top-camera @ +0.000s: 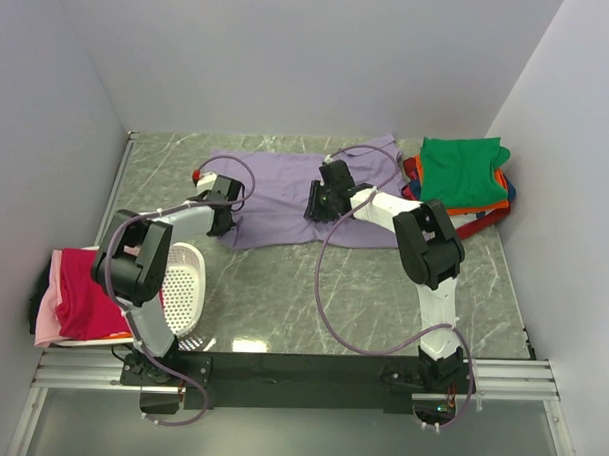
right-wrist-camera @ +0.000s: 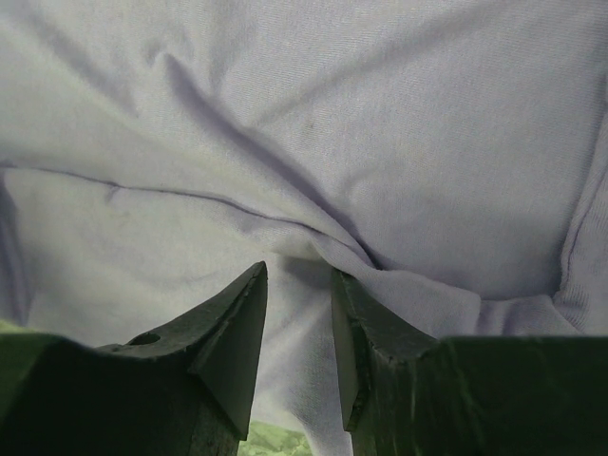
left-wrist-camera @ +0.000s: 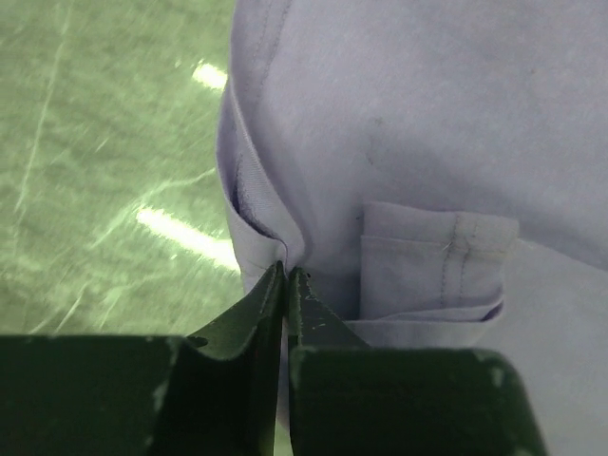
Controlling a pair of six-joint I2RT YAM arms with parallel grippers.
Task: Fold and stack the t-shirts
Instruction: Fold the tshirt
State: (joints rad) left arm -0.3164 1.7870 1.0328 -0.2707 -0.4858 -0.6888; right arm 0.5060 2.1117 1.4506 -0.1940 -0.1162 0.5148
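At the bench's left edge, near the front-left corner, a magenta shirt (top-camera: 87, 290) lies on a pink shirt (top-camera: 46, 327), both hanging partly over the edge. Just right of them a white basket (top-camera: 188, 282) stands upright, w/ the left arm's elbow over it. The left arm reaches fwd to the lavender shirt (top-camera: 286, 187), which is spread flat across the back-middle of the bench (top-camera: 282, 287), long side running left-right. Left gripper (top-camera: 222, 222) sits at the shirt's front-left corner. In the wrist view the left gripper (left-wrist-camera: 286, 274) is pinched tight, tips together on a folded hem of the lavender shirt (left-wrist-camera: 427, 123), w/ a doubled-over flap just right of the tips and bare green marble (left-wrist-camera: 95, 142) to the left. Right gripper (top-camera: 316, 205) is down on the shirt's middle, toward its front edge. In its wrist view the right gripper (right-wrist-camera: 297, 275) has a narrow gap only. The lavender shirt (right-wrist-camera: 313, 114) creases toward the tips and bunches there, but can't tell if cloth is actually caught btwn them. At the back-right corner a green shirt (top-camera: 465, 169) lies folded on top of a stack of other coloured shirts (top-camera: 490, 209), close to the lavender shirt's right end.
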